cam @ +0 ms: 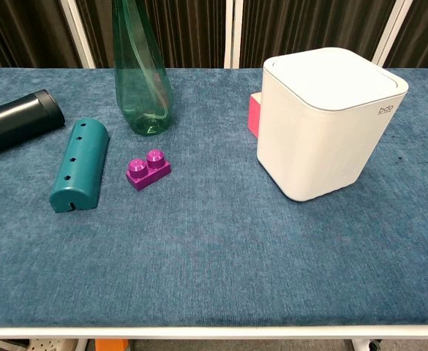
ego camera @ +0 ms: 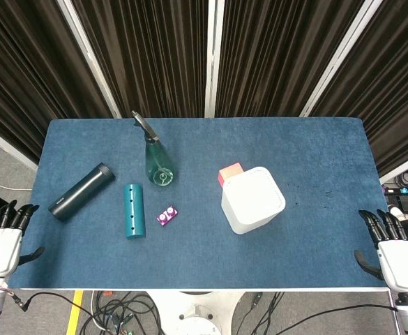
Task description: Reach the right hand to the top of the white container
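Note:
The white container [ego camera: 253,199] [cam: 323,121] is a rounded box with a closed lid, standing upright right of the table's middle. My right hand [ego camera: 391,248] hangs off the table's right front corner, fingers apart and holding nothing, far from the container. Off the left front corner, my left hand [ego camera: 3,239] is likewise empty with its fingers spread. The chest view shows neither hand.
A pink block [ego camera: 230,172] [cam: 254,115] stands against the container's far side. Left of it are a green spray bottle [ego camera: 158,162] [cam: 141,69], a purple brick [ego camera: 167,216] [cam: 148,169], a teal cylinder [ego camera: 134,211] [cam: 80,164] and a black flask [ego camera: 81,190] [cam: 16,122] on the blue table [ego camera: 315,153].

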